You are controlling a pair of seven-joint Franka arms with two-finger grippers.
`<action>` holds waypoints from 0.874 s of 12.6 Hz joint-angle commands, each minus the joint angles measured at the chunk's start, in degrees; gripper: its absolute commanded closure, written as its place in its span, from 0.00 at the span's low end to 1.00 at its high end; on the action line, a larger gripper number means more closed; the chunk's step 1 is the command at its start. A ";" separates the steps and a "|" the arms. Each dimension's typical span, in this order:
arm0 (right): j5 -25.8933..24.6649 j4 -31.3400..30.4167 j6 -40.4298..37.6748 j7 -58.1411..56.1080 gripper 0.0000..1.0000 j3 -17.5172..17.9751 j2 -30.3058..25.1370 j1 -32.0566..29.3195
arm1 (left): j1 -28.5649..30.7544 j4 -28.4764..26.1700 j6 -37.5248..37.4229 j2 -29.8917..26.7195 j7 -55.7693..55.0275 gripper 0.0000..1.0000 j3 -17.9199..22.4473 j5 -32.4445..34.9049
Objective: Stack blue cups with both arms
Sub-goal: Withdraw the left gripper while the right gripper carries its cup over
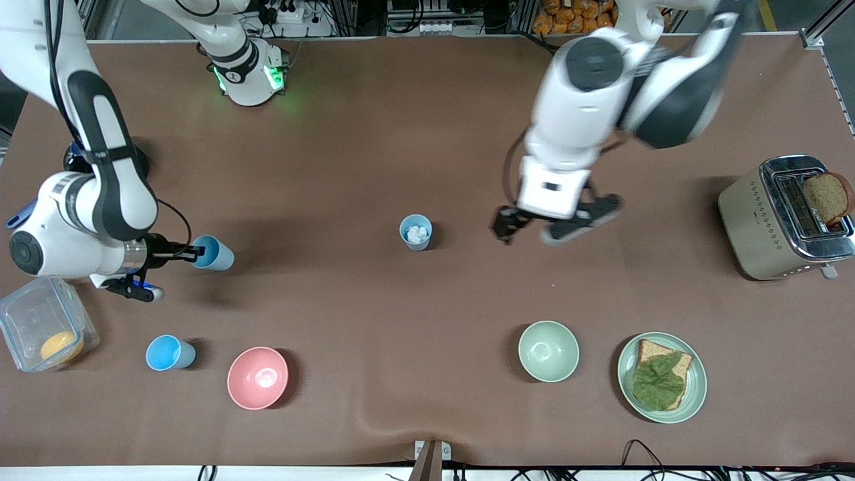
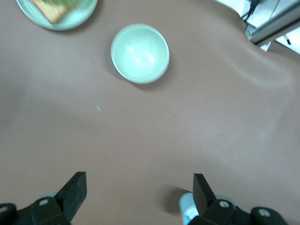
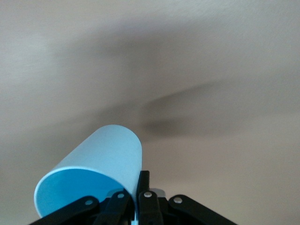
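Pink bowl [image 1: 258,377] and green bowl [image 1: 548,351] on brown table [image 1: 374,133].

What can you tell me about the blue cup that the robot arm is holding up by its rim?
The sky-blue cup is a small, handleless, tapered tumbler that looks like smooth plastic. It lies tipped on its side in the air, its inside looking empty. The right gripper pinches its rim, one finger inside. It hangs over bare table, toward the right arm's end.

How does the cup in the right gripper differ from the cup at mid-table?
The held cup is tipped on its side, clamped at its rim by the right gripper above the table; the mid-table cup stands upright on the table. The held cup looks empty in the right wrist view; the mid-table cup holds something white. The mid-table cup is a duller blue. Both are small handleless tumblers.
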 commanded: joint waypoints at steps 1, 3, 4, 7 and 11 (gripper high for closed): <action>2.85 -1.58 -0.35 12.99 1.00 0.59 -3.52 6.74 | 8.34 -2.22 -2.91 -4.39 14.03 0.00 -0.38 -3.30; 8.47 1.14 0.26 23.01 1.00 0.42 -3.17 12.80 | 14.67 -2.40 -6.59 -4.92 26.24 0.00 -0.47 -3.39; 9.28 2.20 0.87 27.94 1.00 0.51 -3.08 15.36 | 17.14 -2.75 -7.31 -4.93 31.79 0.00 -0.38 -3.48; 14.46 3.17 2.63 38.24 1.00 0.51 -3.43 22.31 | 25.58 -3.63 -7.40 -4.75 44.89 0.00 -0.47 -3.57; 14.65 7.20 2.81 46.25 1.00 0.95 -3.52 29.60 | 30.16 -3.72 -7.14 -3.00 51.09 0.00 -0.30 -3.48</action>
